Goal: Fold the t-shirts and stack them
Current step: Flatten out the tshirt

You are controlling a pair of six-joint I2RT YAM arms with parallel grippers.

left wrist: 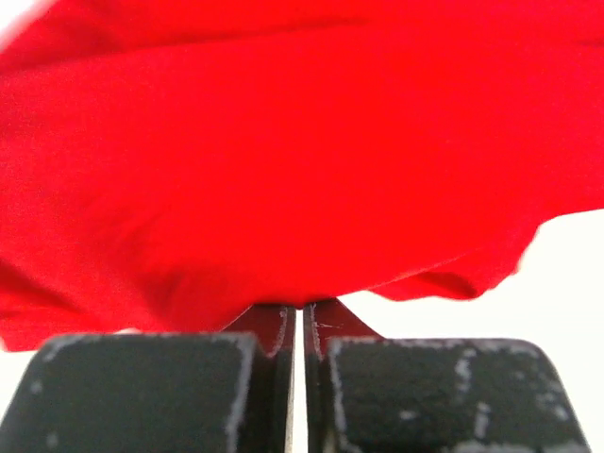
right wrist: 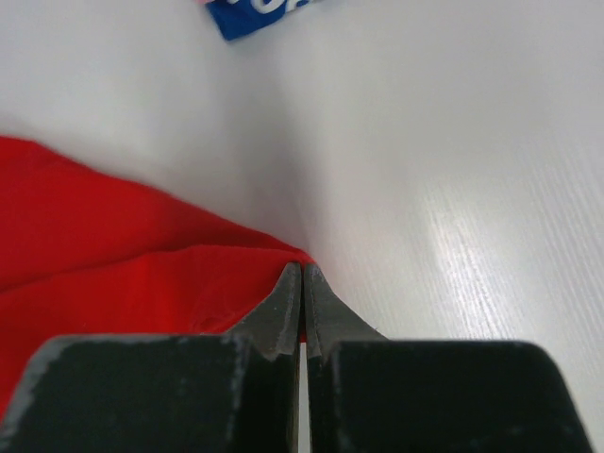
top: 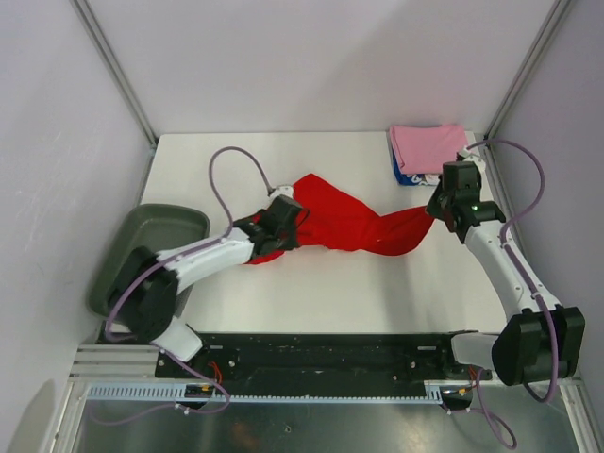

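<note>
Your left claw (left wrist: 300,316) is clamped on the red shirt (top: 354,226), which billows just ahead. Your right claw (right wrist: 302,274) pinches its corner at the tips.

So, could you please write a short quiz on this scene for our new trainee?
1. True or false: the red t-shirt lies neatly folded on the table.
2. What rests on top of the blue t-shirt? A) a pink t-shirt B) a towel C) nothing
3. What are the left fingers and the right fingers shut on?
Key: 1 false, it is stretched out, bunched, between the two arms; 2 A; 3 the red t-shirt, one end each.
</note>
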